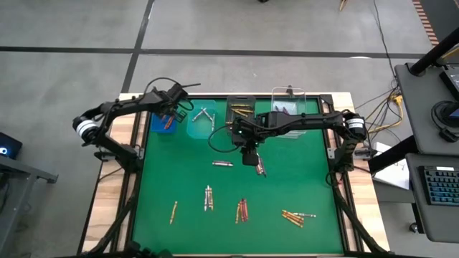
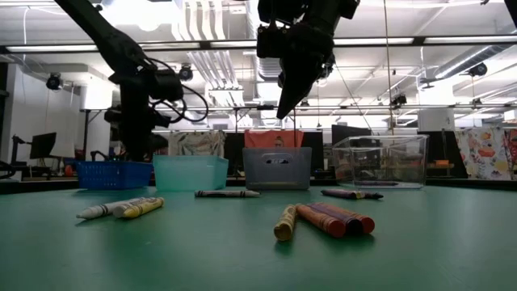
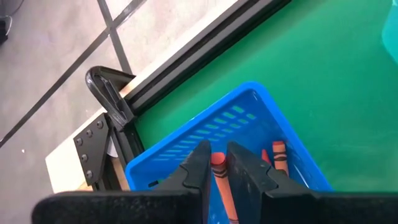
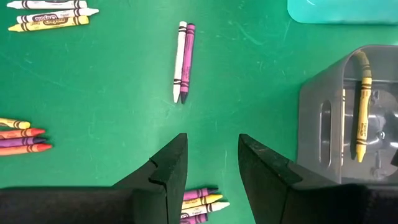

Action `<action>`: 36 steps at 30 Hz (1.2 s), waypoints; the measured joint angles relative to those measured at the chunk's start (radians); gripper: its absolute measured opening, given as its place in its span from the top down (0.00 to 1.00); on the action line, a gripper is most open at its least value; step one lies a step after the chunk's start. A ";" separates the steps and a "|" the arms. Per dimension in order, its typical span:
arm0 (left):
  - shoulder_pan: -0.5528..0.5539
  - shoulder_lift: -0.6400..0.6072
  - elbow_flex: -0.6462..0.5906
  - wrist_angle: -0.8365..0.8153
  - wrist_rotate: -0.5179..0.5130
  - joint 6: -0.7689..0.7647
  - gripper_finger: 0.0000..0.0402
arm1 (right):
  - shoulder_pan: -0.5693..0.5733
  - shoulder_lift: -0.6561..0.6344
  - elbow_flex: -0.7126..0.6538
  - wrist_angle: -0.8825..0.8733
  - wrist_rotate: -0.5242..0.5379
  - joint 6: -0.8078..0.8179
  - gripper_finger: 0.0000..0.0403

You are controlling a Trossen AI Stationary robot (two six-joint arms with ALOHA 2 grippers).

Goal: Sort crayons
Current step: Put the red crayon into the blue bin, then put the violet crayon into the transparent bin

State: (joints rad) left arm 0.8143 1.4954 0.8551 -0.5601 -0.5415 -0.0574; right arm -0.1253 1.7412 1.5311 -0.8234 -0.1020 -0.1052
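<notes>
Bins [image 1: 240, 111] along mat's far edge; crayons [image 1: 242, 210] scattered nearer.

The high view looks straight down from well above, taking in the whole green tabletop [image 1: 287, 186] and the floor around it. The low view sits at tabletop height, facing level across the green surface toward the row of bins and the room behind. The left wrist view looks down from close above the blue bin [image 3: 249, 124] just ahead of the left claw [image 3: 216, 167]; that bin also shows in the high and low views. The right wrist view looks down from higher up past the right claw [image 4: 211, 155]; the grey bin [image 4: 323, 112] beside it appears in the high view too
</notes>
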 joint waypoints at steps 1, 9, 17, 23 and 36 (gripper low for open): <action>0.000 -0.005 0.000 -0.001 0.000 0.000 0.92 | 0.000 0.000 0.000 0.000 0.000 0.001 0.67; -0.001 -0.053 0.000 -0.019 0.000 0.000 0.89 | 0.000 0.000 0.000 -0.001 0.000 0.028 0.67; -0.005 -0.105 0.000 -0.035 0.002 0.000 0.75 | 0.000 0.000 0.000 -0.027 -0.001 0.074 0.67; -0.043 -0.206 0.000 -0.034 0.092 -0.004 0.70 | 0.004 0.000 0.000 -0.077 -0.001 0.163 0.67; -0.299 -0.462 0.000 0.087 0.213 -0.001 0.69 | 0.078 0.018 -0.018 -0.081 0.000 0.476 0.67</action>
State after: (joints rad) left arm 0.5152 1.0333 0.8551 -0.4728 -0.3283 -0.0583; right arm -0.0474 1.7597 1.5126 -0.9040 -0.1024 0.3705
